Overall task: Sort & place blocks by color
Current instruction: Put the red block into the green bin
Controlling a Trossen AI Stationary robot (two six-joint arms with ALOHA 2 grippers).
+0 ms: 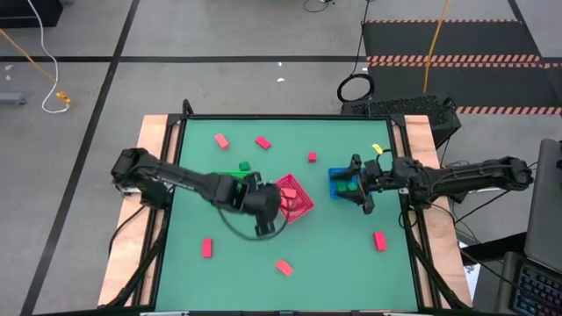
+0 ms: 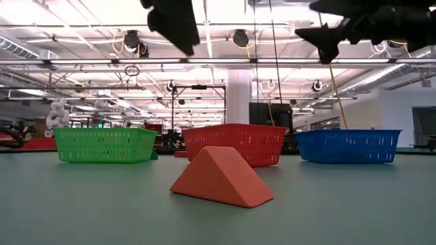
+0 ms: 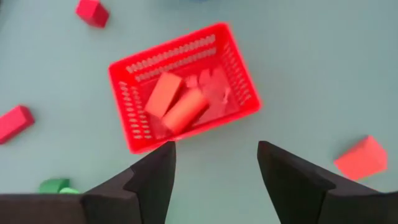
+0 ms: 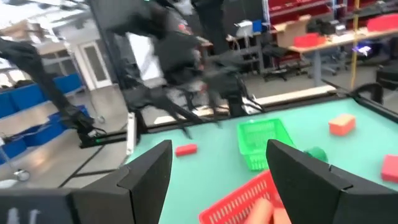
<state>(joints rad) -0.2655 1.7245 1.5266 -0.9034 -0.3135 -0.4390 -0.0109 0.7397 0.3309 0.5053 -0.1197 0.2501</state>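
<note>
Matt green table mat (image 1: 290, 254), perforated glossy plastic red basket (image 3: 130, 102), smooth matt blocks (image 3: 165, 93), pale wooden table edging (image 1: 149, 140).

Green-topped table (image 1: 290, 263), wood-edged. Red basket (image 1: 297, 195) set just beside left gripper (image 1: 274, 209); blue basket (image 1: 339, 181) at right gripper (image 1: 362, 186). Red blocks (image 1: 207, 248) scattered farther off; green basket (image 2: 104, 144) seen across the table.

In the high view the left arm covers most of the green basket (image 1: 242, 171). The right claw (image 1: 358, 187) hides much of the blue basket (image 1: 336, 181). The right wrist view blurs the left arm (image 4: 180, 56).
</note>
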